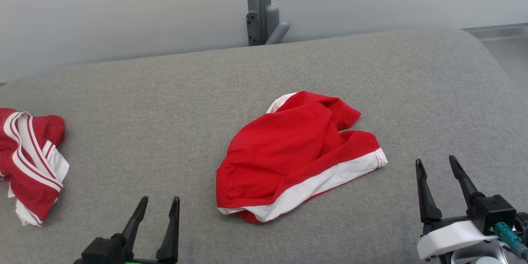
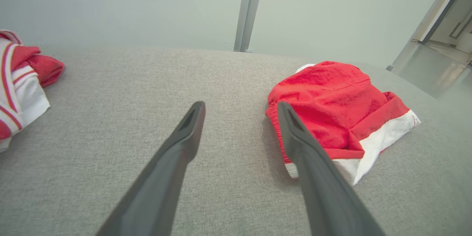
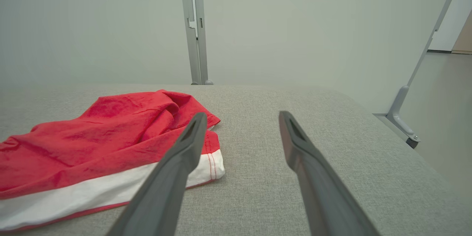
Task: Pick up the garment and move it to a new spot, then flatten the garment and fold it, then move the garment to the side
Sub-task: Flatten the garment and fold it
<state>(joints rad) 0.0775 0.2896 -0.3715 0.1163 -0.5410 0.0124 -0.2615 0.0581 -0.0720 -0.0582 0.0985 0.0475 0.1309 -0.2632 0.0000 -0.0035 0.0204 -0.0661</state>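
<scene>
Red garment lies crumpled on grey table — left gripper and right gripper sit nearby, jaws apart, empty.

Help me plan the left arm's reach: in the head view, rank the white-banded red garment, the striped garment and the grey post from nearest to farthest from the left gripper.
1. white-banded red garment: just right of the left gripper.
2. striped garment: far off to its left.
3. grey post: beyond the surface's far edge.

My right gripper hangs spread wide and empty just right of the red-and-white garment, which lies rumpled on the grey pad.
</scene>
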